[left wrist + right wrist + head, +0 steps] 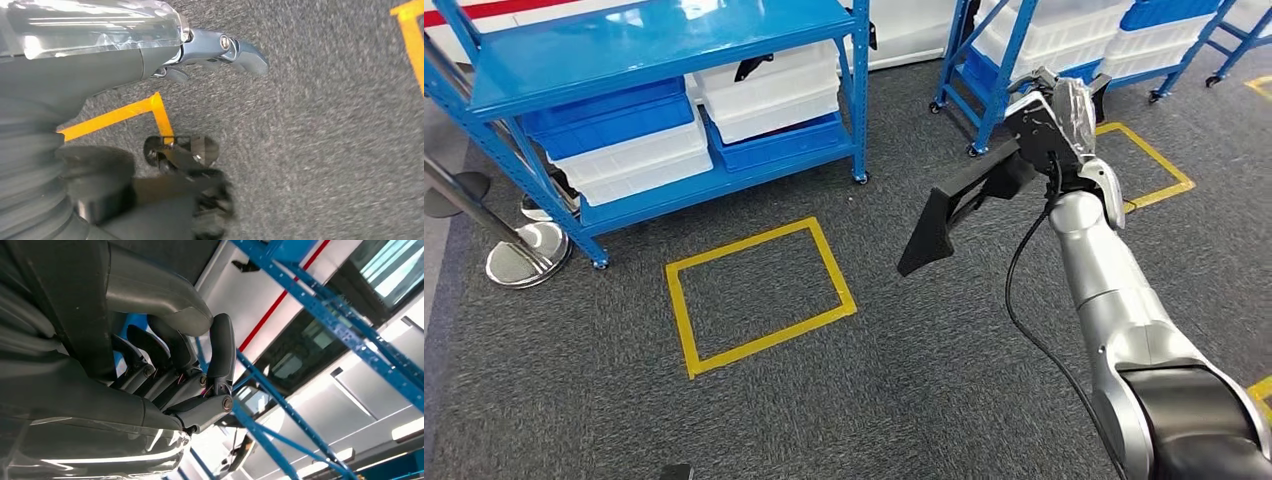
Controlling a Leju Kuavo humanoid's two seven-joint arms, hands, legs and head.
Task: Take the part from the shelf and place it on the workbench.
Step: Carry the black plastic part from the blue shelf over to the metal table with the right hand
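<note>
The part [949, 210] is a long, flat black piece with an angled end. My right hand [1056, 118] grips it near its middle and holds it out above the grey carpet, with one end pointing down toward my left. In the right wrist view the dark fingers [220, 355] and the grey thumb curl around the black part [70, 305]. My left hand [215, 47] hangs over the carpet with its fingers stretched out and nothing in it.
A blue shelf [624, 45] with white and blue bins [769, 95] stands ahead on the left. A second blue rack on castors [1014, 60] stands ahead on the right. A yellow tape square [759, 295] marks the carpet. A chrome post base [524, 255] sits at far left.
</note>
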